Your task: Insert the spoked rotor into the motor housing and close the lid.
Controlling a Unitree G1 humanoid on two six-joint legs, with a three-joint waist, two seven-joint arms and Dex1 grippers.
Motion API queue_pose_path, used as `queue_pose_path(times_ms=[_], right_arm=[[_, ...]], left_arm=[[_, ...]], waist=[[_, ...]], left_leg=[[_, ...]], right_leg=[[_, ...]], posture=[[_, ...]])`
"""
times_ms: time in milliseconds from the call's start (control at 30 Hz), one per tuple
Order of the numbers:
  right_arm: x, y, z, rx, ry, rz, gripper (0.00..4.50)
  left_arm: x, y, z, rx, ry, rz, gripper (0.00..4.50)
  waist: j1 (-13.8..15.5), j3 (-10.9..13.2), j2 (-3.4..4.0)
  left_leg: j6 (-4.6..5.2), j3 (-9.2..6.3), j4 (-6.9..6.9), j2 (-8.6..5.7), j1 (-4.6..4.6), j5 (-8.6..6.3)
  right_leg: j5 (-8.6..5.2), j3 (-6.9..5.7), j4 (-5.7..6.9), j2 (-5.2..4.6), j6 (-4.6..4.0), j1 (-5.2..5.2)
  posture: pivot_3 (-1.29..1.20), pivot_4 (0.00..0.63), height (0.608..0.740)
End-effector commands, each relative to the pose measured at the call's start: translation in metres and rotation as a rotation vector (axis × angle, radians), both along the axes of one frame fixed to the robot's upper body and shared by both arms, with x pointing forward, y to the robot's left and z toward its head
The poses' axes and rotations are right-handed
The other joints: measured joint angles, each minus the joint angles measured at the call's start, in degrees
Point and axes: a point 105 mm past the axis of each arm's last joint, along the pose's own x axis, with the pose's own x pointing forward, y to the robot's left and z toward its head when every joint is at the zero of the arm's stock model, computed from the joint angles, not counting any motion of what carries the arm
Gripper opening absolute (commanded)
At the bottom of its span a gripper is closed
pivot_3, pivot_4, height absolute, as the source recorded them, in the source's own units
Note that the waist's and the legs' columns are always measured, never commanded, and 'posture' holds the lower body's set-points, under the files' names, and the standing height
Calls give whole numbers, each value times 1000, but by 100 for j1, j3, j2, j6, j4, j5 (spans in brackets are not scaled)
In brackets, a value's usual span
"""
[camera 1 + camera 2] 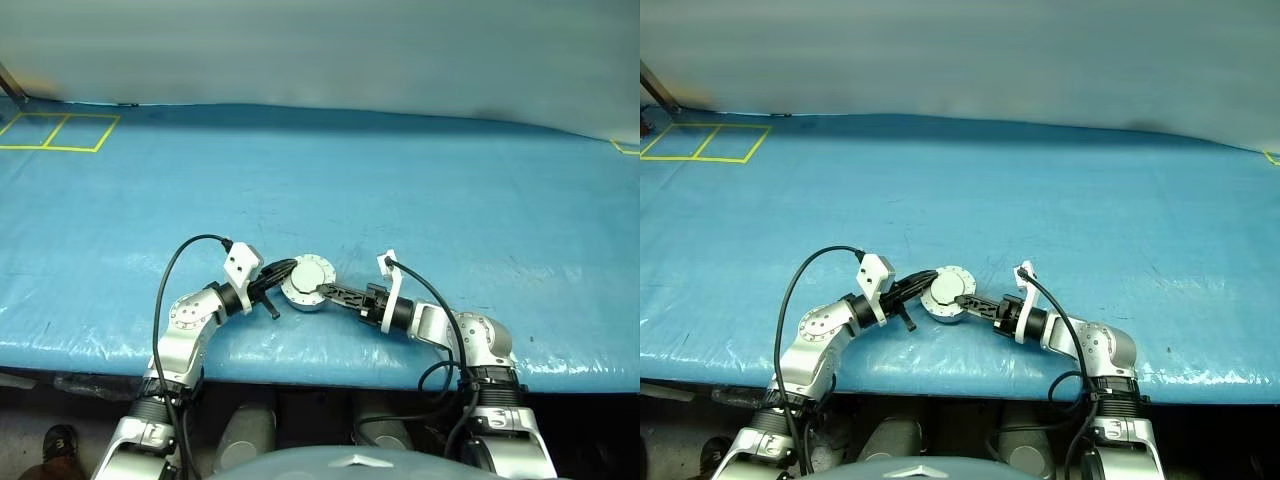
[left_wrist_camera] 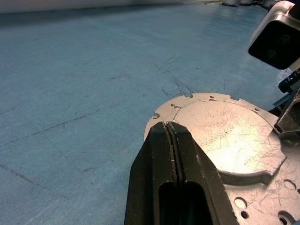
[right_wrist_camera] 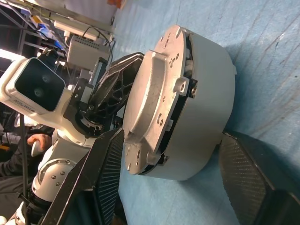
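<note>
Head stereo downward; wrist cameras close, sharing lid [image 2: 225,136].

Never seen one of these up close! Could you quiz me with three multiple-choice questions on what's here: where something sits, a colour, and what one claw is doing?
1. Where is the motor housing?
A. between the two claws
B. on the yellow-taped squares
C. off the table

2. What colour is the table cover?
A. red
B. blue
C. white

3. How do the left claw fingers stand?
A. wide apart
B. pressed together
C. around a cable

Answers:
1 A, it lies between the left claw and the right claw.
2 B, the cover is blue all over.
3 B, the left wrist view shows the fingers pressed together over the lid.
</note>
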Motion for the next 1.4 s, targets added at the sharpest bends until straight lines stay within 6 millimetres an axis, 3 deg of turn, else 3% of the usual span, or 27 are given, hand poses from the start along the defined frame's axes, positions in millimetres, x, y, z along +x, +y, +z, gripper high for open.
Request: queue_pose_path(times_ms=[33,233,433,467,600,867,967,1167,1333,1400], right_arm=[[-4,9,-7,16,49,23,3017],[-4,7,-4,43,54,17,1643],[-3,7,-6,39,61,9,1643],[-3,7,-6,37,65,4,1405],[-1,5,-5,53,65,-12,1375],[21,-4,17,162,25,-141,1371],[32,-10,32,211,-10,-208,1370],[49,-17,68,281,-80,-297,1370],[51,-15,87,332,-112,-305,1370],[50,-11,97,368,-130,-291,1370]], left_arm=[[-9,-12,-12,16,44,-53,0],[-9,-11,-12,18,44,-50,0],[-9,-11,-13,17,45,-51,0],[-9,-11,-12,16,44,-51,0],[-8,-10,-10,-1,41,-41,0],[9,5,21,-270,46,112,0],[9,8,26,-349,67,127,594],[7,12,33,-501,106,158,2567],[4,9,46,-660,130,131,4318],[2,8,50,-715,142,126,4473]], waist=[[0,0,0],[10,-3,-2],[12,-5,-5],[12,-6,-5],[13,-6,-5],[7,0,-8],[7,8,1],[14,36,20],[-3,40,25],[-12,40,26]], left_leg=[[0,0,0,0,0,0],[0,0,0,1,0,0],[-3,-1,5,-1,1,-2],[-4,-1,4,-1,1,-2],[-3,-2,3,0,1,-2],[-3,-3,7,0,-10,-2],[-2,-3,6,0,-13,-1],[3,-7,2,-14,-47,0],[4,-7,6,-15,-94,0],[4,-6,7,-14,-93,0]], right_leg=[[0,0,0,0,0,0],[-1,-1,1,0,-2,0],[-1,-1,-1,-2,-1,5],[-1,-2,-1,-2,-1,4],[-1,-3,-1,-1,-2,5],[0,-3,2,-1,0,-7],[0,-3,3,0,0,-11],[23,-2,-2,-5,41,-40],[27,-1,2,-3,42,-88],[27,-2,2,-3,42,-87]], posture=[[0,150,740],[0,150,740],[0,150,740],[0,150,740],[0,150,740],[0,150,740],[0,150,740],[0,150,740],[0,150,740],[0,150,740]])
